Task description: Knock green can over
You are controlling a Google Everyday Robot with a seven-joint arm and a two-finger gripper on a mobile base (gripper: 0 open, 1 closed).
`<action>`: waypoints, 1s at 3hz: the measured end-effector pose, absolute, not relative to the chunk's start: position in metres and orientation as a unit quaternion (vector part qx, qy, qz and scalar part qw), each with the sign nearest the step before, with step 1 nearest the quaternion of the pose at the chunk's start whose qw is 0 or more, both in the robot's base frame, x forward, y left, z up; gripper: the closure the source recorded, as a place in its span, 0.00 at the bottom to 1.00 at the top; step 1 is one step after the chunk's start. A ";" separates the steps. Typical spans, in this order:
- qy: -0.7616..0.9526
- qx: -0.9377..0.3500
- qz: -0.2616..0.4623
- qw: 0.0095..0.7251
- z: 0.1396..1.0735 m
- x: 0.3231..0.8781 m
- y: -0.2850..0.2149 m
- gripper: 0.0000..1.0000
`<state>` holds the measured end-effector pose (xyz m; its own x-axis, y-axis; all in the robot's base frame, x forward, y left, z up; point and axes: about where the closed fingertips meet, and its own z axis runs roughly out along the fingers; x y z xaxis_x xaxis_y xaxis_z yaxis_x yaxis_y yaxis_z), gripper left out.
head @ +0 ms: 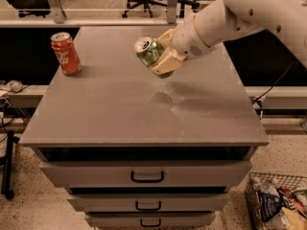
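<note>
The green can (148,50) has a silver top with a pull tab. It is off the grey cabinet top (120,114), held in the air and tilted with its top toward the upper left. My gripper (157,55) comes in from the upper right on a white arm and is shut on the can, with cream fingers (168,64) around its body. The can's shadow lies on the cabinet top below it.
A red-orange cola can (65,53) stands upright at the far left of the cabinet top. The cabinet has drawers (147,175) below. A wire basket (278,205) with bags sits on the floor at the lower right. Office chairs stand behind.
</note>
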<state>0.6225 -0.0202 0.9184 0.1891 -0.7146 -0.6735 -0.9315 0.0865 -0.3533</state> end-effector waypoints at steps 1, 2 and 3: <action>0.624 -0.711 0.079 0.314 0.899 0.615 -0.049 1.00; 0.614 -0.749 0.034 0.247 0.880 0.604 -0.064 1.00; 0.592 -0.782 -0.001 0.195 0.863 0.592 -0.065 1.00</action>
<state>0.5919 -0.0651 0.8629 0.2979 -0.9263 -0.2305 -0.9259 -0.2217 -0.3059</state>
